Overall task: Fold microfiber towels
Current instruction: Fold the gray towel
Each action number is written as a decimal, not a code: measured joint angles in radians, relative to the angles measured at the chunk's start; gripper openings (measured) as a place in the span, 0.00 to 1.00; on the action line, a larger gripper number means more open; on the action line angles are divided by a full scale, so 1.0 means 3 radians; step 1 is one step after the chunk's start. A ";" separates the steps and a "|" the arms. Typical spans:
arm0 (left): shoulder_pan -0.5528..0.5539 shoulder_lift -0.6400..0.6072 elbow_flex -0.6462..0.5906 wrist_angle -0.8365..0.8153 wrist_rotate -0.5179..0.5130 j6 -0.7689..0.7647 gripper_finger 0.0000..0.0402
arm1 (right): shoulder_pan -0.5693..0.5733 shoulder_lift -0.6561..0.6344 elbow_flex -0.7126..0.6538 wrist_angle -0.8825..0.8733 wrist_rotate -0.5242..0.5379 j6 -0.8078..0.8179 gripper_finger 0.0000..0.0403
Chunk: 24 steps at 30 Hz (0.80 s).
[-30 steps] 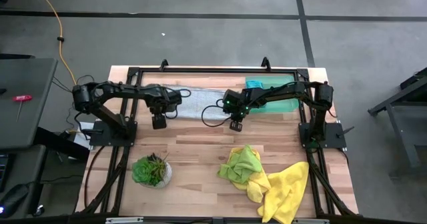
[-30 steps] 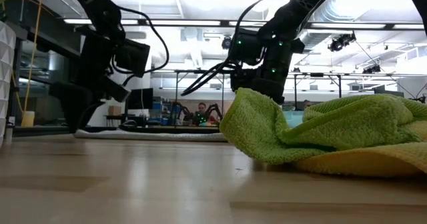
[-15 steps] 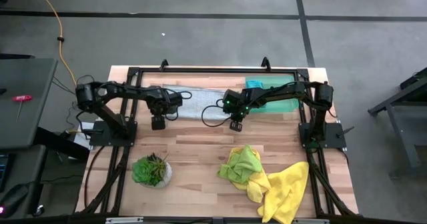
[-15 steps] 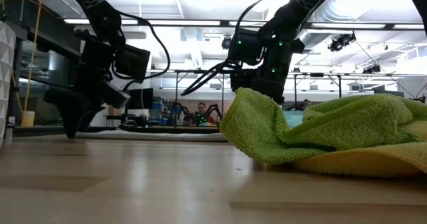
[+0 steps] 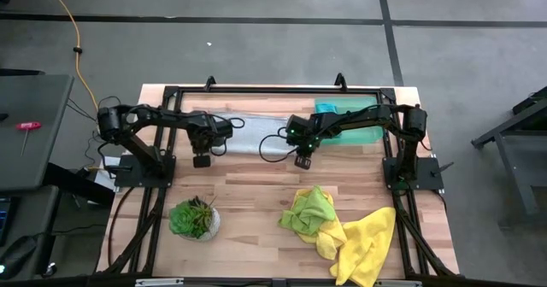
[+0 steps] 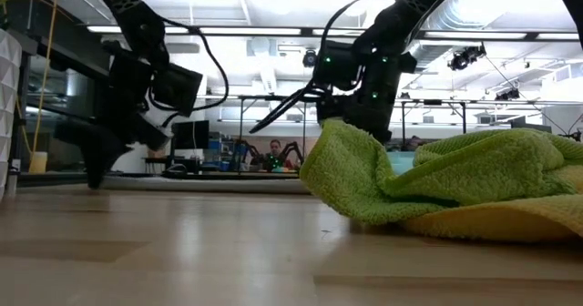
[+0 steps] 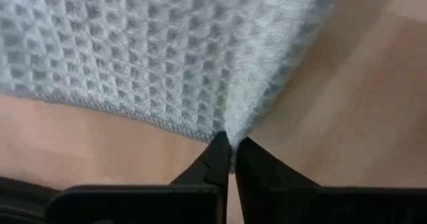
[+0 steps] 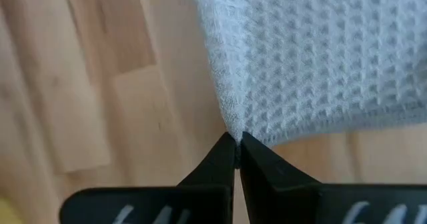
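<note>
— Grey-white waffle towel (image 5: 248, 133) lies at the surface's far edge; what changed?
— Left claw (image 7: 230, 147), spread wide a second ago, has clenched on its near corner. Right claw (image 8: 237, 143) already pinches the other corner.
— So probably a lift-and-fold next.

No lettering to read anywhere here: no labels, brands, numbers or signs on the table, the cloths or in the room behind.
</note>
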 joint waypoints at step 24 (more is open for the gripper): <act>0.0127 -0.0679 0.0399 -0.0656 0.0396 -0.0497 0.00 | -0.0162 -0.0263 0.0306 -0.0225 -0.0193 0.0735 0.00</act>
